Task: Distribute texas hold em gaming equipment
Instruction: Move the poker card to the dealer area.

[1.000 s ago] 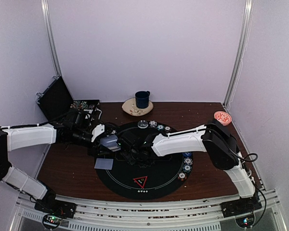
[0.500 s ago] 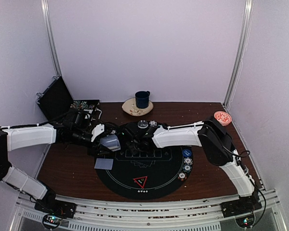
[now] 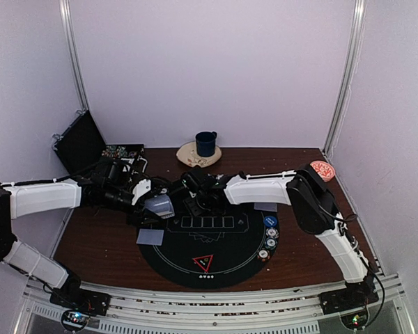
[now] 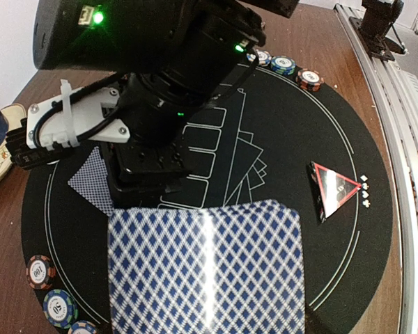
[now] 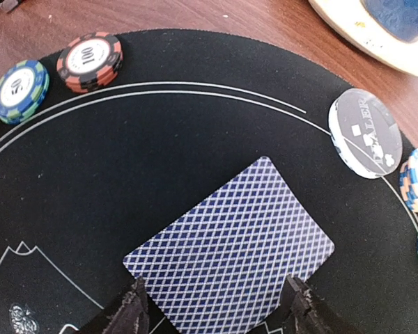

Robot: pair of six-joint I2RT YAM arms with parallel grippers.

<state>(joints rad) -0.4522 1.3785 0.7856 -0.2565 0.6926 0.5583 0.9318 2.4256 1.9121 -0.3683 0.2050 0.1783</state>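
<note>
Over the mat [image 4: 292,118], a gripped card deck [image 4: 205,271]

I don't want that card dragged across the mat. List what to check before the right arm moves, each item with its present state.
1. Deck gripped in left hand: ok.
2. Card flat and face down on the mat: ok.
3. Right hand open, one finger on either side of the card's near edge: ok.
4. Its fingers clear of the card: cannot tell, as the near edge is hidden.
5. Card apart from the dealer button and the red chip: ok.
</note>
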